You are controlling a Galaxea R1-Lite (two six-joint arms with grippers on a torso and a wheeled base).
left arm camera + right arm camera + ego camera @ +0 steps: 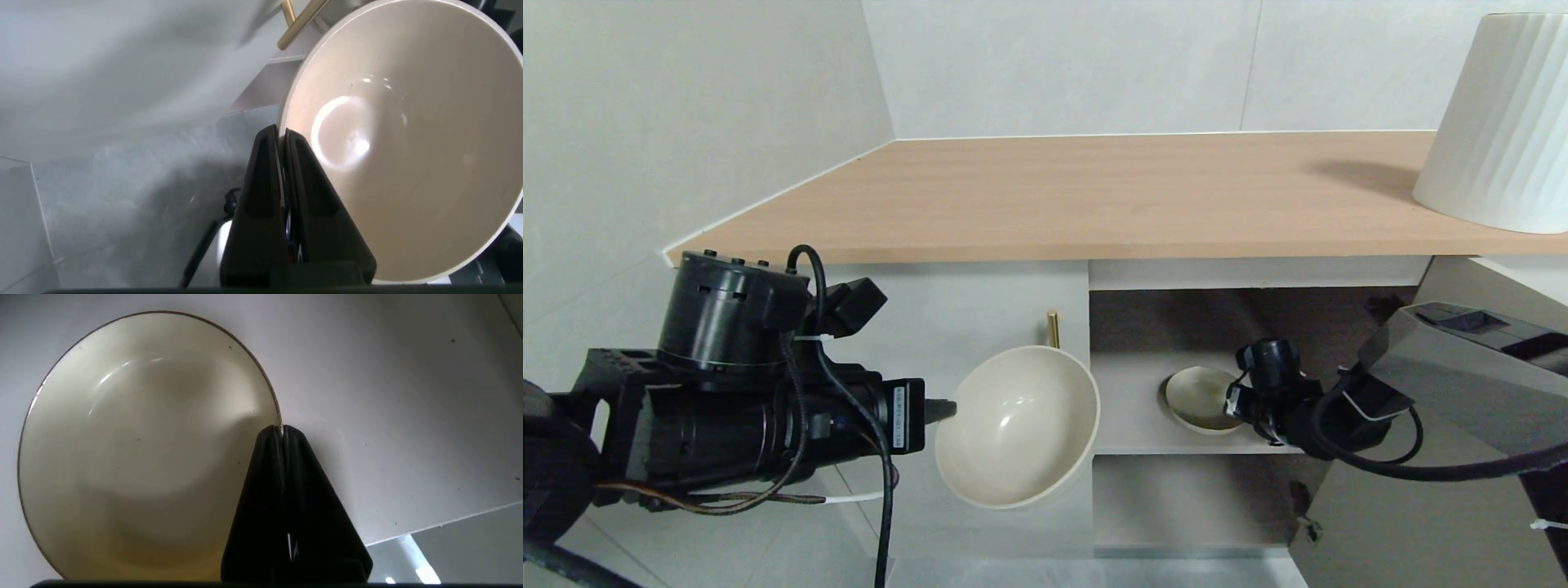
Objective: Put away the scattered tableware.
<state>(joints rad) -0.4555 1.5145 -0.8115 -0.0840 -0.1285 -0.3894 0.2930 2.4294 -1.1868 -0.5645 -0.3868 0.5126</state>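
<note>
- The left gripper (947, 408) is seen shut tight on the rim of a cream bowl (1017, 425); in the left wrist view its two black fingers (265, 175) are pressed together on the rim, one on each side of the wall of the bowl (400, 139).
- The bowl is held in the air, tipped on its side with its hollow facing the head camera, in front of the closed cabinet door (980, 310) and just below that door's brass handle (1053, 329).
- The right gripper (1235, 402) is placed inside the open compartment of the cabinet, with its fingers (265, 482) clamped together on the edge of a small pale plate (147, 441).
- The plate (1199, 398) is found over the grey shelf (1127, 408), tilted with its face toward the camera; whether it rests on the shelf cannot be told.
- The bowl and the plate are kept apart, with the edge of the closed door between them.
- Above the cabinet a wooden countertop (1094, 196) is seen, and a ribbed white shade (1503, 122) is stood on its right end.
</note>
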